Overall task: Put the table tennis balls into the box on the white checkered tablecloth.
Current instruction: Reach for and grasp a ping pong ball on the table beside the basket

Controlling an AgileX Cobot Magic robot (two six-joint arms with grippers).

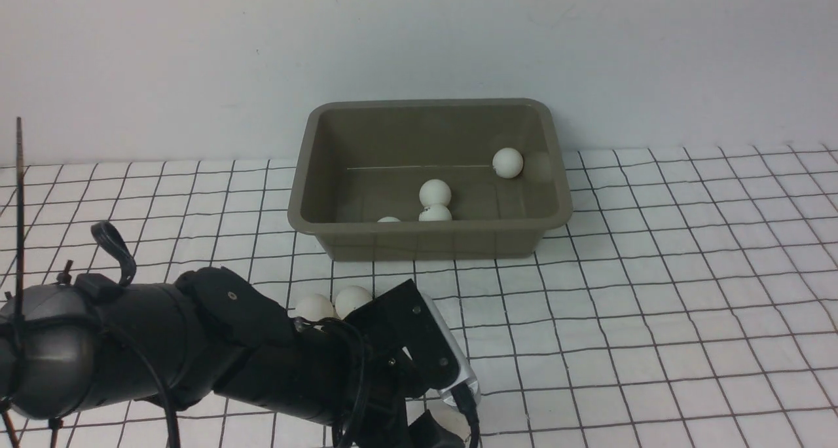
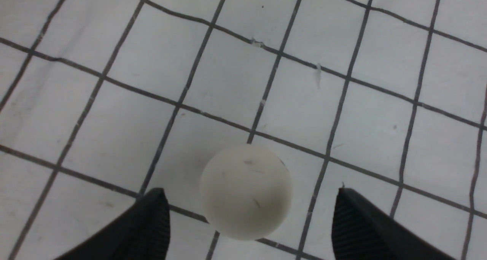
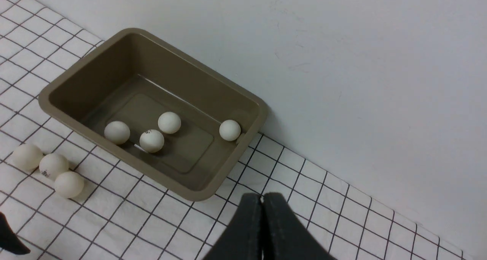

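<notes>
Ball [image 2: 245,191] is light, smooth and rolls easily; we'd pinch across its middle. Left gripper [image 2: 250,194] jaws wide, flanking it; right gripper [image 3: 262,201] closed, empty.

A plain pale grey wall [image 1: 196,55] stands at the back, marked by faint scuffs.
</notes>
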